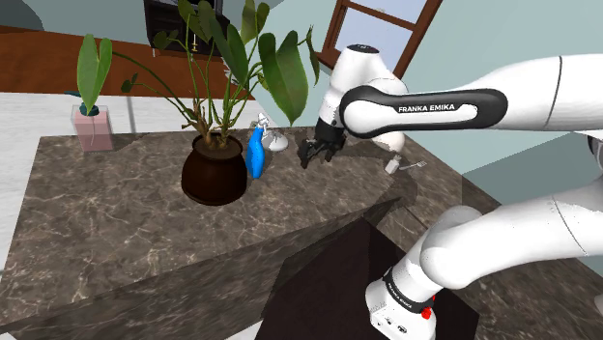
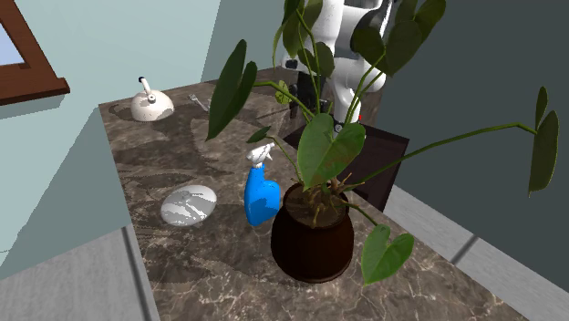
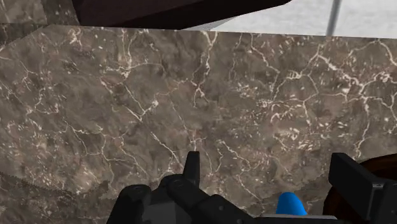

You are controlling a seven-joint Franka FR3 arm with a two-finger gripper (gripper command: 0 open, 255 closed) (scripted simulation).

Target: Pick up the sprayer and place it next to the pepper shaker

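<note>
**Standing ungrasped by the plant: a blue sprayer bottle with a white trigger head (image 1: 255, 153)**

The sprayer is upright on the dark, white-veined marble surface (image 1: 116, 212), just beside a round dark-brown pot (image 1: 214, 172) that holds a large-leaved green plant. A white oval dish (image 2: 189, 203) lies near its other side. The all-black gripper (image 1: 317, 155) hangs near the sprayer without touching it. Its fingers (image 3: 193, 167) are spread apart and hold nothing. A white domed vessel with a knob (image 2: 150, 105) sits well apart by the wall; I cannot tell whether it is the pepper shaker. The step in hand looks like the approach. Next, the fingers should straddle the bottle's body and close, clear of the leaves.
</note>
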